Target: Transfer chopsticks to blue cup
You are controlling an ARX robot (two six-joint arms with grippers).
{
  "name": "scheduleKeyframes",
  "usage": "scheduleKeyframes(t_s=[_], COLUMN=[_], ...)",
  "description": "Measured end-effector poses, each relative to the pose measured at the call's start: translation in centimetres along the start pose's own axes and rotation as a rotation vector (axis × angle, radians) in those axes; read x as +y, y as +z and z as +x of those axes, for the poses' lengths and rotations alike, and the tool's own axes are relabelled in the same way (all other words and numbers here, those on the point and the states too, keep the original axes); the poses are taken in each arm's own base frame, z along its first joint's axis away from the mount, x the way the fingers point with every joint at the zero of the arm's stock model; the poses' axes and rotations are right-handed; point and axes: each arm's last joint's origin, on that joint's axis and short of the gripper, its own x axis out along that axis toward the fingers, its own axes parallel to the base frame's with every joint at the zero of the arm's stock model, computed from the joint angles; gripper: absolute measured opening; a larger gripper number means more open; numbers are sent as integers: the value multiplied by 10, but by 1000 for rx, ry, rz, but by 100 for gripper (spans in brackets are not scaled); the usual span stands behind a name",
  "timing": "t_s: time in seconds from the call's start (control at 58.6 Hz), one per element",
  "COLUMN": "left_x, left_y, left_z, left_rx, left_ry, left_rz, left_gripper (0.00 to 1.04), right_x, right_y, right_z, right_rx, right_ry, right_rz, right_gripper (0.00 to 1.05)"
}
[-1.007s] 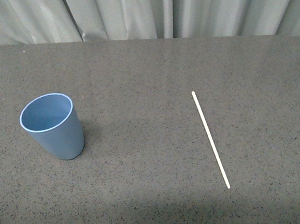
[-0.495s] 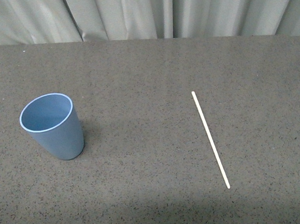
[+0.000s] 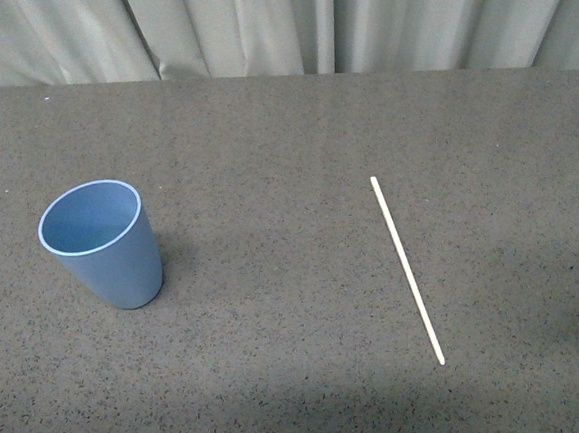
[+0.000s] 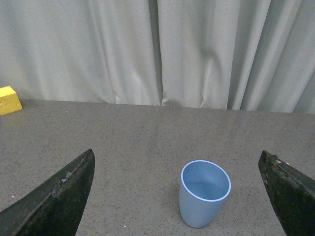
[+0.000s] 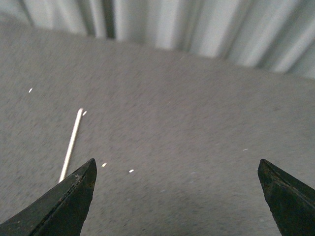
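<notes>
The blue cup [image 3: 101, 243] stands upright and empty on the left of the dark speckled table. The cream-white chopstick [image 3: 406, 267] lies flat to the right of centre, slanting from far-left to near-right. Neither gripper shows in the front view. In the left wrist view the open left gripper [image 4: 177, 196] has its jaws wide apart, and the cup [image 4: 204, 192] stands on the table ahead between them. In the right wrist view the open, empty right gripper [image 5: 177, 196] is above bare table, with the chopstick [image 5: 71, 144] beside one fingertip [image 5: 64, 206].
Pale grey curtains [image 3: 284, 21] hang along the table's far edge. A yellow block [image 4: 9, 100] sits at the far side of the table in the left wrist view. The table [image 3: 263, 138] between cup and chopstick is bare.
The cup and chopstick have not moved. A faint shadow has spread over the table's near right part.
</notes>
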Motion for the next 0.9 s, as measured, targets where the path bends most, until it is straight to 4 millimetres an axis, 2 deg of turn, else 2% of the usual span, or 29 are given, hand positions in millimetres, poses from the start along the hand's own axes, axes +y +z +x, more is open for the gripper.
scheduleKeyframes(t_s=[0.239, 0.358, 0.478, 0.7, 0.904], left_x=[0, 0, 0, 0, 0], left_y=[0, 0, 0, 0, 0], left_z=[0, 0, 0, 0, 0], left_rx=[0, 0, 0, 0, 0], left_ry=[0, 0, 0, 0, 0], left_rz=[0, 0, 0, 0, 0], left_gripper=[98, 98, 98, 98, 98], right_x=[14, 21, 33, 56, 70], right_y=[20, 26, 32, 31, 24], right_z=[69, 96, 132, 171, 192], right_rx=[275, 377, 477, 572, 628], right_ry=[63, 90, 117, 134, 133], right_rz=[38, 72, 94, 100, 118], right_gripper=[95, 95, 95, 95, 95])
